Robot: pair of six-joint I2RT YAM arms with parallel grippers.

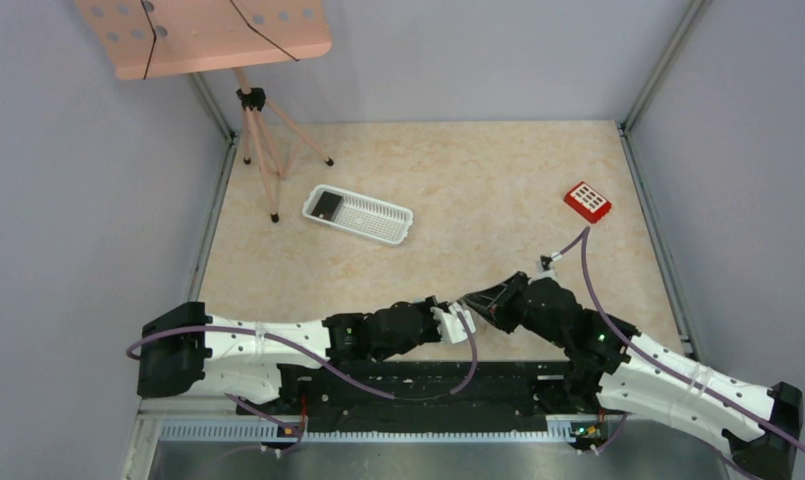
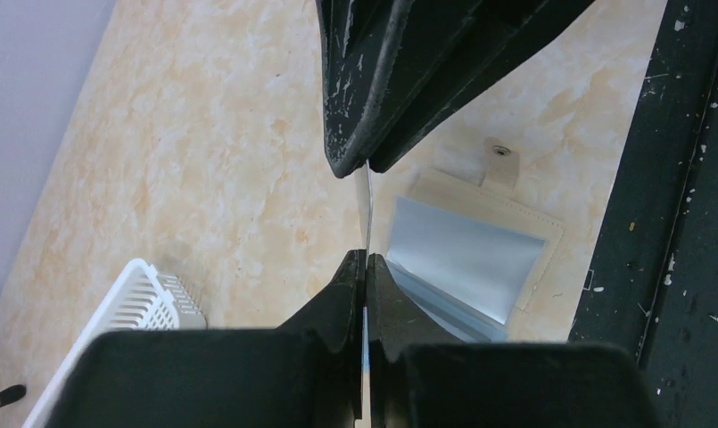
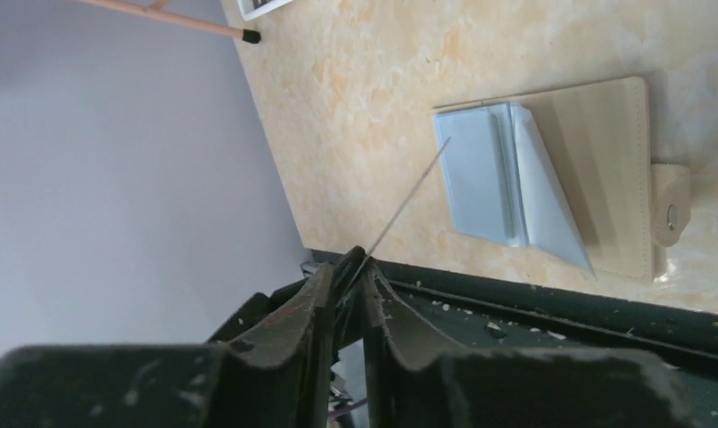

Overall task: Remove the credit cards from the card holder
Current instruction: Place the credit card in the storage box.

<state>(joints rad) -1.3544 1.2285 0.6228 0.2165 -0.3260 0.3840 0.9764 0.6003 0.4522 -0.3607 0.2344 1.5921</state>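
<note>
The card holder point(image 2: 480, 254) lies open on the table, beige outside with blue-grey pockets and a snap tab; it also shows in the right wrist view point(image 3: 551, 178). In the top view it is hidden under the grippers. A thin card point(image 2: 369, 214) is seen edge-on above it, and also in the right wrist view point(image 3: 408, 192). My left gripper point(image 2: 366, 267) is shut on one end of the card. My right gripper point(image 3: 355, 263) is opening on the other end, its tips facing the left gripper's tips point(image 2: 359, 168). Both meet at the table's near middle, left point(image 1: 466, 318), right point(image 1: 481, 303).
A white slotted basket point(image 1: 403, 215) with a dark card point(image 1: 327, 205) in it lies at the back left; its corner shows in the left wrist view point(image 2: 141, 294). A red box point(image 1: 587, 202) sits at the back right. A tripod stand point(image 1: 263, 150) is far left. The black base rail point(image 2: 676, 223) runs beside the holder.
</note>
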